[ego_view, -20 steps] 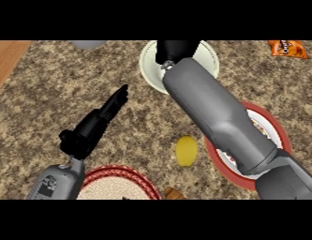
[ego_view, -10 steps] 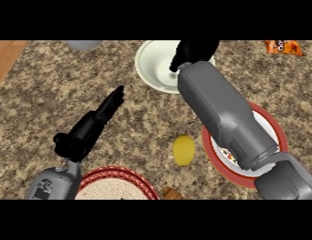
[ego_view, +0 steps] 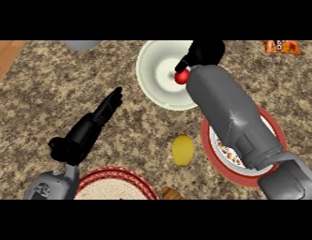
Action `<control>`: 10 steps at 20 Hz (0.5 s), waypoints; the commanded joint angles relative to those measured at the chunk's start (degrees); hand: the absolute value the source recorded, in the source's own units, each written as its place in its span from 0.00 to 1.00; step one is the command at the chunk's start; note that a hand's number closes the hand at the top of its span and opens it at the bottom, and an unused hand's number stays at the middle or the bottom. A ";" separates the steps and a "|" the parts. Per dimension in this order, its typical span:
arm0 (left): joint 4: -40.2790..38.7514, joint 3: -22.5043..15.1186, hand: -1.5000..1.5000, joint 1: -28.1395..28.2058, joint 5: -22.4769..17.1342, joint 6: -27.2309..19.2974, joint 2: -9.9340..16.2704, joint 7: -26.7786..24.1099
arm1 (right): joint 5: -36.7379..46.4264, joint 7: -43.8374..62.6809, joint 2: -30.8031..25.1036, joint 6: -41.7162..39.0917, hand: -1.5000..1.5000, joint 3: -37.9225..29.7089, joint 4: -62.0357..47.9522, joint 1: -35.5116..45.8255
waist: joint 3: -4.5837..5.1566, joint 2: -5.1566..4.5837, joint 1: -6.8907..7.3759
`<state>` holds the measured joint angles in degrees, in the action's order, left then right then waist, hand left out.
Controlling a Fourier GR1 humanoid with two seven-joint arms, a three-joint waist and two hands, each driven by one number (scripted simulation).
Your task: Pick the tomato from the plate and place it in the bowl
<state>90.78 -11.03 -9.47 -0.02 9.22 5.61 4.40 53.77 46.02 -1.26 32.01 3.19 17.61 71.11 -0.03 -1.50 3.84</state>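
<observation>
Fingers (ego_view: 201, 52) on my right hand (ego_view: 207, 49) are curled round the tomato (ego_view: 181, 77), which peeks out red just under them, right over the inside of the bowl (ego_view: 159, 75). Half a sec ago that hand was a bit more to the left over the bowl and you couldn't really see the tomato, but now it shows over the white interior. I'd say the carry is basically done and only the release is left.

Big to small: the speckled table (ego_view: 40, 93) runs under everything, my right forearm (ego_view: 231, 117) crosses over the red-rimmed plate (ego_view: 272, 126) at near right, and the white bowl sits far centre. A woven mat (ego_view: 113, 183) is at the near edge. My left hand (ego_view: 92, 124) hovers over the table at left, straight and holding nothing, same as before. A yellow lemon-ish thing (ego_view: 182, 150) lies just left of the plate.
</observation>
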 commanded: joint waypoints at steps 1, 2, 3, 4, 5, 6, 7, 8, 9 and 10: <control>-1.13 1.72 0.50 -2.40 -1.22 0.21 -0.21 1.33 | 0.20 -2.53 -0.47 6.93 0.00 -1.41 -1.65 0.60 | 0.02 0.17 -0.72; 1.83 -0.13 0.50 1.05 -0.58 0.19 -0.22 1.66 | 0.27 -1.33 -0.72 9.96 0.00 -1.90 -0.65 0.84 | 0.01 0.37 -0.34; -0.26 -1.50 0.50 0.45 1.45 -1.05 -1.50 0.25 | 0.33 -0.69 0.23 13.56 0.00 -2.25 0.39 0.91 | 0.01 0.25 -0.61; -0.78 0.22 0.50 1.05 0.33 -0.69 -0.61 0.25 | 0.56 -0.39 -0.31 16.76 0.00 -2.55 1.12 -0.74 | 0.02 0.50 -1.27; 1.55 0.01 0.50 1.76 0.60 -0.87 -0.23 0.94 | 0.35 0.01 0.90 17.40 0.00 -2.68 2.75 -0.50 | 0.01 1.08 -1.89; 1.92 -0.21 0.50 2.35 -0.09 -0.10 -0.02 1.68 | 0.04 0.62 -1.77 20.39 0.00 -4.17 2.50 -0.68 | 0.00 0.77 -1.35; -1.12 1.60 0.50 -0.09 0.06 -0.57 0.03 0.24 | -0.56 -0.25 -1.59 20.79 0.00 -4.77 3.15 -1.47 | 0.02 0.81 -2.39; -0.48 2.13 0.50 0.90 -0.63 0.04 0.60 -0.24 | -0.53 1.90 -0.96 21.38 0.00 -5.27 3.70 -0.20 | 0.04 1.05 -2.43; -0.76 0.37 0.50 0.31 0.12 -0.76 -1.05 1.60 | -1.88 -1.27 -2.15 23.61 0.00 -6.61 4.55 -2.77 | -0.01 0.90 -2.61; 0.07 1.54 0.50 4.06 -0.77 1.12 1.23 -1.72 | -3.22 -3.08 -2.06 23.38 0.00 -7.27 6.58 -5.37 | 0.01 1.30 -3.02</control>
<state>90.71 -10.20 -8.09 -0.18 9.14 5.66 4.61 52.70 43.67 -2.74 48.34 -1.64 21.11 69.22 -0.01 -0.64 1.80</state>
